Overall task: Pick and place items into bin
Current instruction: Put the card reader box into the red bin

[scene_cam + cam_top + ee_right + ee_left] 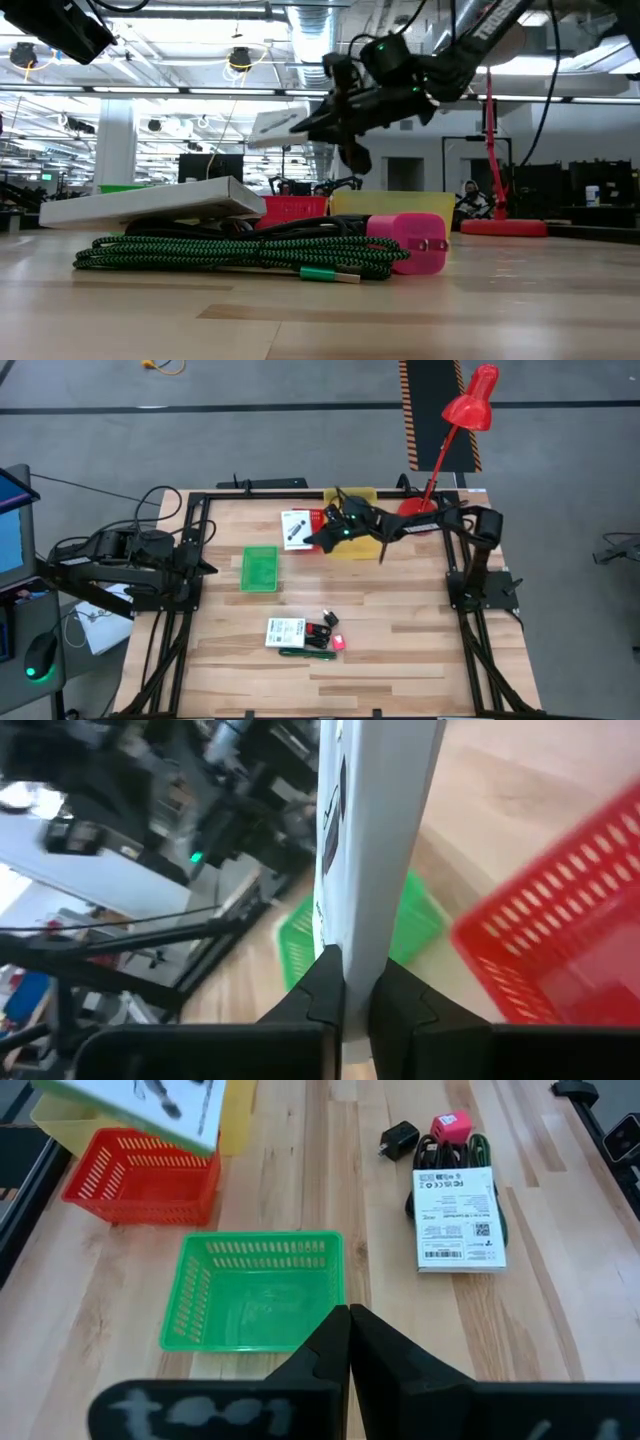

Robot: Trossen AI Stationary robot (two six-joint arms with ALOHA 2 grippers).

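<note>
1. The pale wooden slat table carries everything; my left arm waits at its left edge, and my right arm reaches in from the right toward the far middle.
2. Three slotted plastic bins stand here: a green one left of centre, a yellow one at the far side, and a red one just beside the yellow.
3. My right gripper is clamped on a flat white printed box, holding it by one edge, up in the air over the red bin.
4. I judge this box light and stiff, its smooth faces a little slippery; the edge pinch suits it, though it could swing or slide if I tilt it hard.
5. My left gripper holds nothing, its fingers pressed together, hovering near the green bin.
6. Near the table's front lie a second white printed box, resting on a coiled green-and-black braided cable, with a pink plug adapter and a small black adapter beside them.
7. I expect the cable to be soft and floppy; best taken across the whole bundle.
</note>
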